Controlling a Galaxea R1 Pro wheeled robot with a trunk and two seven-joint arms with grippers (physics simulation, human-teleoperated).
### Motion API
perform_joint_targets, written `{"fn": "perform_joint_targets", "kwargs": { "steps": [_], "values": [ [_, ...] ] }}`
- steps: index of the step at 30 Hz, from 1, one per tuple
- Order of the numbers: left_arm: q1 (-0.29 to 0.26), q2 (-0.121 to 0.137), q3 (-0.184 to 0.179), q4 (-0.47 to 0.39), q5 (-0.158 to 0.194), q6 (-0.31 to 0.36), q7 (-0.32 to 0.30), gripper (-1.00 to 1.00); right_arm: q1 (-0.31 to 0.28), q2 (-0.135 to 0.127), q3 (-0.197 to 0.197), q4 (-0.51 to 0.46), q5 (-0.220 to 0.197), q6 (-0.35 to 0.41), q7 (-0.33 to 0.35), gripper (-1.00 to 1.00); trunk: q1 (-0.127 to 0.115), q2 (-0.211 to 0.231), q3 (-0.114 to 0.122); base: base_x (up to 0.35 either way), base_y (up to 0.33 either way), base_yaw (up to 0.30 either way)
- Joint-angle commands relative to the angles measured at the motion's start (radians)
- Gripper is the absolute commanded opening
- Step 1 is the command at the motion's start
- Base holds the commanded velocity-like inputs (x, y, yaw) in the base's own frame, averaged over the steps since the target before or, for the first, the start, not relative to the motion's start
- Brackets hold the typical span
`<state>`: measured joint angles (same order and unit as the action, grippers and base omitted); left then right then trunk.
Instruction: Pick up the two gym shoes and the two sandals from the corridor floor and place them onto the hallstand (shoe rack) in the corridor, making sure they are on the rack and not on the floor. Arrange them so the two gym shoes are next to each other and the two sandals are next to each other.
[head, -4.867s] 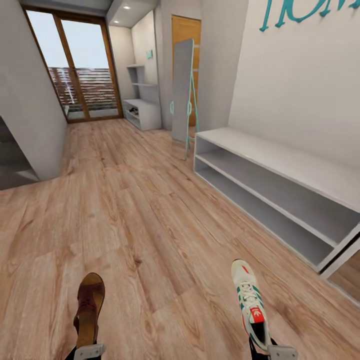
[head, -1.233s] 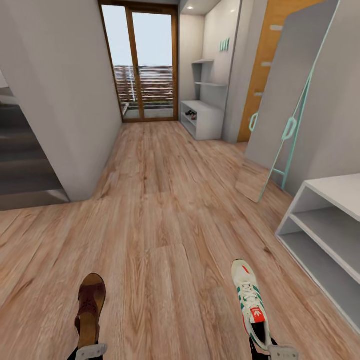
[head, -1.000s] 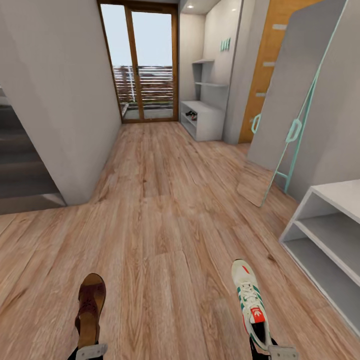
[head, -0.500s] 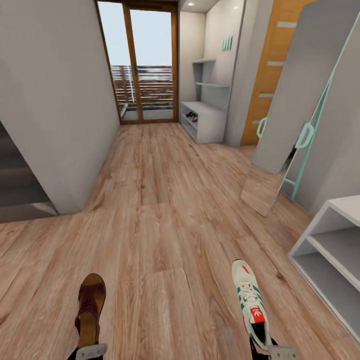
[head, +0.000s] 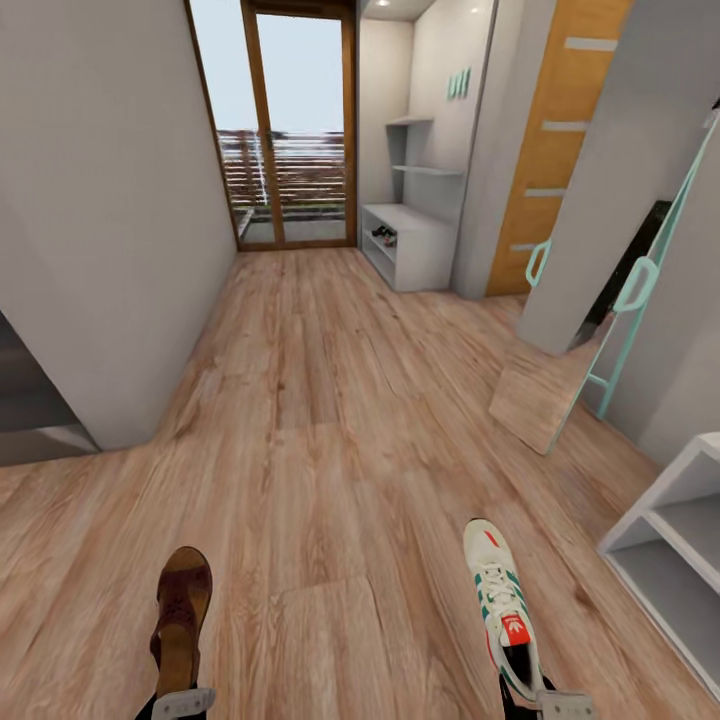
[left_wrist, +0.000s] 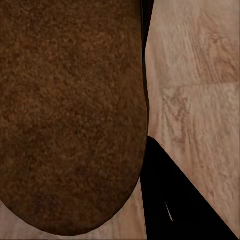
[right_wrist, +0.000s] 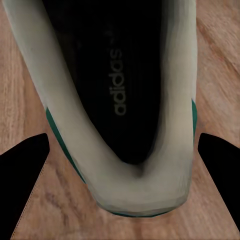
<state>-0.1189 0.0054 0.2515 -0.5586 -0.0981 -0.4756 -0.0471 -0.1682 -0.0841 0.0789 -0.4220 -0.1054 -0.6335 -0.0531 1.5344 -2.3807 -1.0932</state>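
The left end effector (head: 180, 700) is pinching a brown sandal (head: 181, 615) by its heel, and the right end effector (head: 548, 703) is pinching a gym shoe (head: 503, 615), both above the corridor floor (head: 320, 420).

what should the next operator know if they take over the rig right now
Left gripper: shut on a brown sandal, held above the corridor floor.
Right gripper: shut on a gym shoe, gripped at the heel, toe pointing ahead.
Hallstand: far down the corridor on the right by the glass door, with dark footwear on its low shelf; too small to identify. The plain white bench nearby on the right is not the target.
Done: two shoes picked up.
Left: drive to the hallstand, place both, then handle the remaining pair.
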Motion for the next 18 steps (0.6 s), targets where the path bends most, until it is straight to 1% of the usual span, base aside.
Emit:
{"fn": "perform_joint_targets", "kwargs": {
  "steps": [1, 18],
  "values": [
    [-0.001, -0.001, 0.008, 0.0, -0.013, -0.003, -0.004, -1.0, -0.001, -0.001, 0.009, 0.0, -0.01, -0.003, -0.005, -1.0, 0.0, 0.0, -0.001, 0.339, 0.0, 0.0],
    [-0.001, -0.001, 0.008, 0.0, -0.01, -0.003, -0.004, -1.0, -0.001, -0.001, 0.009, -0.001, -0.01, -0.003, -0.004, -1.0, 0.0, 0.0, -0.001, 0.339, 0.0, 0.0]
  ]
}}
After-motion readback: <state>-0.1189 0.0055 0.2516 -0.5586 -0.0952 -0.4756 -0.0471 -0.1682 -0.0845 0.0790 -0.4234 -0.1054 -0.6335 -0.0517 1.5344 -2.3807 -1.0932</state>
